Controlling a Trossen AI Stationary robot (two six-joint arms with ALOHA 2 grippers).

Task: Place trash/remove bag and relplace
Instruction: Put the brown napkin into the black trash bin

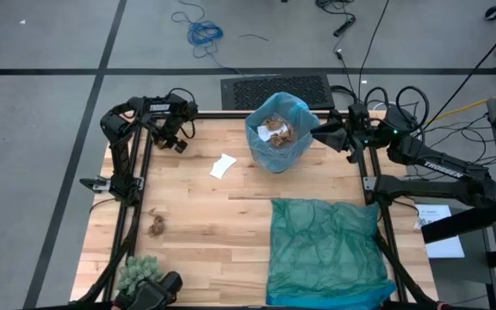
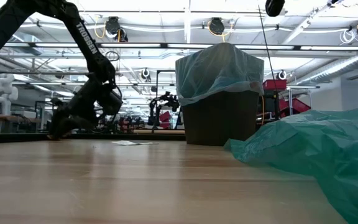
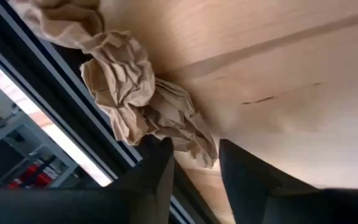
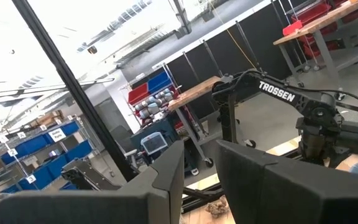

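A crumpled brown paper wad [image 3: 129, 87], a piece of trash, lies at the table's far left edge. My left gripper [image 3: 196, 148] points down at it, open, with the wad's near end between its fingers; in the high view my left gripper [image 1: 177, 142] is at the far left. The light blue bag [image 1: 278, 129] lines a dark bin [image 2: 219, 118] at the far middle and holds brown wads [image 1: 275, 131]. A white scrap [image 1: 222, 165] and a small brown wad [image 1: 156, 227] lie on the table. My right gripper [image 1: 321, 131] hangs raised beside the bin, open, with nothing between its fingers [image 4: 166, 174]. My left gripper comes at the brown wad slanting down from above, one finger on either side of the wad's near end [image 3: 194, 146]. Whether the fingers touch the paper, I cannot tell. The wad lies on the table by the edge rail.
A darker teal plastic bag [image 1: 325, 250] lies spread over the near right part of the table. A green spiky ball [image 1: 136, 274] sits at the near left corner. A dark frame rail [image 3: 73, 112] runs along the table's edge beside the wad.
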